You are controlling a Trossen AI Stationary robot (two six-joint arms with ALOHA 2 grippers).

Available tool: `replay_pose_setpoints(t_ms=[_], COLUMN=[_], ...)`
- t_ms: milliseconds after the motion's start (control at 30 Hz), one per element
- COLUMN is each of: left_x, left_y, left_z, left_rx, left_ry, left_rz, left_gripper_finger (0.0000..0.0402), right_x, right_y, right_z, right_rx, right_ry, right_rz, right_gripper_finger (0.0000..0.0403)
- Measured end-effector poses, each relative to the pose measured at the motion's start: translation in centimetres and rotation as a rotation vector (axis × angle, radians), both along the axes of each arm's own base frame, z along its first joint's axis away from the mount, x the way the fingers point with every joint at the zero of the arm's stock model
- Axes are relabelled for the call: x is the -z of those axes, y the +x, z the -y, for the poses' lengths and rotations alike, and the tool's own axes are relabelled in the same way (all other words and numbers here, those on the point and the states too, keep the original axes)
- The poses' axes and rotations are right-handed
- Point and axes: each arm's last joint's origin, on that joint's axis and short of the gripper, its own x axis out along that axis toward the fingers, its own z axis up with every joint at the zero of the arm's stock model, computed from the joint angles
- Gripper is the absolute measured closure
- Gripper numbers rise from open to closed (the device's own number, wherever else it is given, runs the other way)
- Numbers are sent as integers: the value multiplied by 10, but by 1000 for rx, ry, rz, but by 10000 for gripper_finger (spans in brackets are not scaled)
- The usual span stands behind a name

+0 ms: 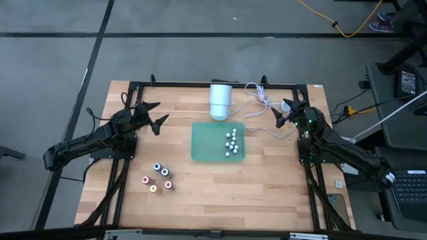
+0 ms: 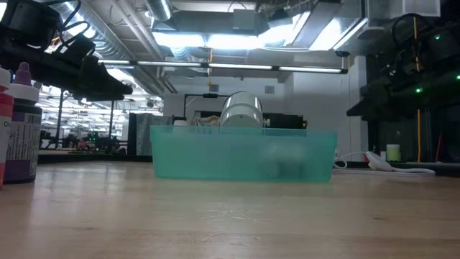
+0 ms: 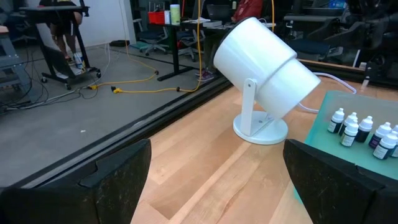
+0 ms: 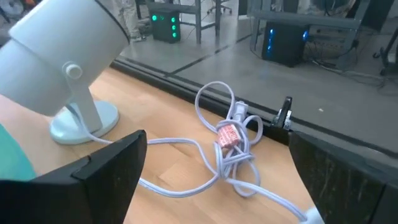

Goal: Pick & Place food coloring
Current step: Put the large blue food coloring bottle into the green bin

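Five food coloring bottles (image 1: 159,178) stand upright in a loose cluster on the wooden surface (image 1: 267,180), near the front left, well apart from the green tray (image 1: 200,148) at the middle. More small white-capped bottles (image 1: 231,141) sit inside the tray's right part. A white lamp (image 1: 221,100) stands just behind the tray, its cable (image 1: 257,110) coiled to the right. The left claw (image 1: 155,115) hovers at the back left, spread wide and holding nothing. The right claw (image 1: 285,113) hovers at the back right, likewise wide open and empty.
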Motion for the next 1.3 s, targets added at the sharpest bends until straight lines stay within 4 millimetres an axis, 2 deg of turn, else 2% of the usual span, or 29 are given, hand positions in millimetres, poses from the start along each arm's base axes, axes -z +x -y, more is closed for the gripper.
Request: replay_pose_setpoints(t_ms=[1000,1300], left_x=[0,-9], left_y=[0,0], left_z=[0,0], left_rx=[-2,-14], left_ry=[-11,-46], left_rz=[9,119], left_gripper_finger=[41,41], right_x=[0,0], right_y=[0,0], right_z=[0,0], right_rx=[-3,-3], right_ry=[-10,-9], right_rz=[-12,-10], right_gripper_finger=[10,10])
